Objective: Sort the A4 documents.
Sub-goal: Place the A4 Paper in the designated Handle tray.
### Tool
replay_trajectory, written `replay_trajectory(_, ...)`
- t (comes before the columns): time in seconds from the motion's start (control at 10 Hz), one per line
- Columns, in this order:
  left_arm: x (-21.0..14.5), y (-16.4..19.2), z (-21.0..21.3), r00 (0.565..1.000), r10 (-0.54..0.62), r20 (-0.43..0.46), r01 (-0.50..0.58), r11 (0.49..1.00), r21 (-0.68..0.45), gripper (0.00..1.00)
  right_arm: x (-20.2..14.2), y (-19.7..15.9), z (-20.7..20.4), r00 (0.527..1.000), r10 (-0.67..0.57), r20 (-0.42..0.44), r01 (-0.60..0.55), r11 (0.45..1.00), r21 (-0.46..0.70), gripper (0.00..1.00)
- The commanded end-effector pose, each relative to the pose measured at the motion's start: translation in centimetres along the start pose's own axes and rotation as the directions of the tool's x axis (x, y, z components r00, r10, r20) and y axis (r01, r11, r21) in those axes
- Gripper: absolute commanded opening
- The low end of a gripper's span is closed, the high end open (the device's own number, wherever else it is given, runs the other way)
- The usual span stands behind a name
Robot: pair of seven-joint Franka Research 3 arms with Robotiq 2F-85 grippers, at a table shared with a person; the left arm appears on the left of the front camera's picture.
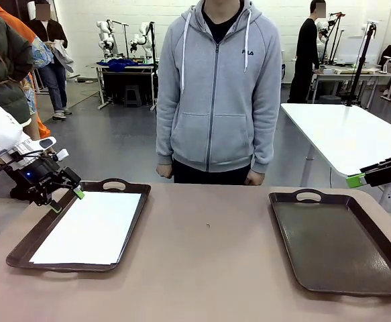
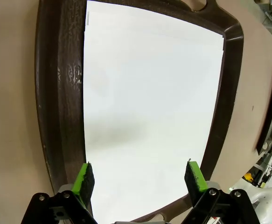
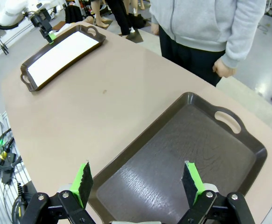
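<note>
Currently, scene: a tan table (image 1: 208, 255) with two dark brown trays; a person in a grey hoodie (image 1: 218, 87) stands at the far side, arms hanging.
Papers: a stack of white A4 sheets (image 1: 91, 227) lies flat in the left tray (image 1: 27, 245). In the left wrist view the top sheet (image 2: 149, 116) sits slightly askew, with a lower sheet's edge peeking out at the far corners.
Right tray: the right tray (image 1: 336, 245) holds nothing.
Left gripper: the left gripper (image 1: 66, 198) hovers at the far left corner of the left tray, jaws spread wide and holding nothing; its green pads (image 2: 83, 179) straddle the near end of the stack in the wrist view.
Right gripper: the right gripper (image 3: 138, 182) hangs above the near edge of the right tray, jaws apart, empty.
Step in hand (judgement): taking hold of one sheet from the stack.
How to do it well (judgement): thin paper lying flat gives no edge to pinch, so come in low at a corner, lift only the top sheet and close gently.
Risk (judgement): dragging two sheets together, or creasing the corner.
</note>
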State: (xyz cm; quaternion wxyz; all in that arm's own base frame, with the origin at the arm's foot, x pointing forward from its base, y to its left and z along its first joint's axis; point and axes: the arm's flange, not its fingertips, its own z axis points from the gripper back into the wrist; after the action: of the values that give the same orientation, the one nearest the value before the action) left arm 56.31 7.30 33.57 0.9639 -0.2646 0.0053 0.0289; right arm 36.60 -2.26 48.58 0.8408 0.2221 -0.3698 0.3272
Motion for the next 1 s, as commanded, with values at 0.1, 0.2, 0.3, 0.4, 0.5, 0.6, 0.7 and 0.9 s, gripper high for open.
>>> replay_trajectory(0.1, 0.0, 0.0, 0.0, 1.000, 0.000, 0.000, 0.000, 1.000, 0.000, 1.00, -0.1, -0.3, -0.4, 1.000, 0.004, 0.027, -0.005, 1.000, 0.020, 1.00)
replay_trajectory(0.2, 0.0, 0.0, 0.0, 1.000, 0.000, 0.000, 0.000, 1.000, 0.000, 1.00, -0.1, -0.3, -0.4, 1.000, 0.004, 0.027, -0.005, 1.000, 0.020, 1.00)
replay_trajectory(0.3, 0.0, 0.0, 0.0, 1.000, 0.000, 0.000, 0.000, 1.000, 0.000, 1.00, -0.1, -0.3, -0.4, 1.000, 0.004, 0.027, -0.005, 1.000, 0.020, 1.00)
replay_trajectory(0.4, 0.0, 0.0, 0.0, 1.000, 0.000, 0.000, 0.000, 1.000, 0.000, 1.00, -0.1, -0.3, -0.4, 1.000, 0.004, 0.027, -0.005, 1.000, 0.020, 1.00)
replay_trajectory(0.5, 0.0, 0.0, 0.0, 1.000, 0.000, 0.000, 0.000, 1.000, 0.000, 1.00, -0.1, -0.3, -0.4, 1.000, 0.004, 0.027, -0.005, 1.000, 0.020, 1.00)
replay_trajectory(0.6, 0.0, 0.0, 0.0, 1.000, 0.000, 0.000, 0.000, 1.000, 0.000, 1.00, -0.1, -0.3, -0.4, 1.000, 0.004, 0.027, -0.005, 1.000, 0.020, 1.00)
replay_trajectory(0.7, 0.0, 0.0, 0.0, 1.000, 0.000, 0.000, 0.000, 1.000, 0.000, 1.00, -0.1, -0.3, -0.4, 1.000, 0.004, 0.027, -0.005, 1.000, 0.020, 1.00)
replay_trajectory(0.9, 0.0, 0.0, 0.0, 1.000, 0.000, 0.000, 0.000, 1.000, 0.000, 1.00, -0.1, -0.3, -0.4, 1.000, 0.004, 0.027, -0.005, 1.000, 0.020, 1.00)
